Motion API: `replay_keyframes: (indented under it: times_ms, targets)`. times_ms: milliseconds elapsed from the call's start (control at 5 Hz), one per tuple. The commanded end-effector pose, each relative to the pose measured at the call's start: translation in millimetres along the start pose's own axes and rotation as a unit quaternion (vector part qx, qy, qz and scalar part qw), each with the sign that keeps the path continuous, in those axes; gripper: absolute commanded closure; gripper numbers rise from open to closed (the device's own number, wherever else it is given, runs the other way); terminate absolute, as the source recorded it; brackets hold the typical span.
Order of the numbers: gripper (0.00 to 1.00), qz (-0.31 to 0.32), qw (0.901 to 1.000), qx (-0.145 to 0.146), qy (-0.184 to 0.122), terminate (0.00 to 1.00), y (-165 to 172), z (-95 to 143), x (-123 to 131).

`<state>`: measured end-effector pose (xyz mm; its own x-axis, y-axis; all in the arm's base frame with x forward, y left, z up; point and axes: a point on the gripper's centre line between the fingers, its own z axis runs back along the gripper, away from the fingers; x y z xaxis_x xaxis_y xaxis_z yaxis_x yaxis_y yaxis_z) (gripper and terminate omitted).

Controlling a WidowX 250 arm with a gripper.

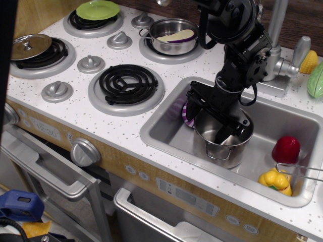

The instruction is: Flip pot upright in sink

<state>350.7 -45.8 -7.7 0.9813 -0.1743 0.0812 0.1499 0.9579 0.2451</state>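
Observation:
The shiny steel pot (222,151) stands upright, mouth up, near the middle of the silver sink (287,118), with one wire loop handle facing the front. My black gripper (220,127) reaches down from the back over the pot's far rim. One finger (225,135) hangs inside the pot and the rest sits against the outside of the rim. It is opening on the rim. A purple striped ball (187,114) lies just left of the pot, partly hidden by the gripper.
A red pepper (286,149), a yellow pepper (275,181) and a wire utensil (299,169) lie at the sink's right end. The faucet (275,40) stands behind. A shallow pot with a yellow-purple piece (174,36) sits on the back burner.

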Motion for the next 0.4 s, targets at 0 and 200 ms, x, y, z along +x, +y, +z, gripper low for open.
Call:
replay_keyframes:
  times_ms: [0, 200]
  targets:
    - [0.0, 0.005, 0.9998, -0.001, -0.021, 0.0, 3.9, 12.9, 8.6]
    - [0.0, 0.005, 0.9998, -0.001, -0.021, 1.0, 3.9, 12.9, 8.6]
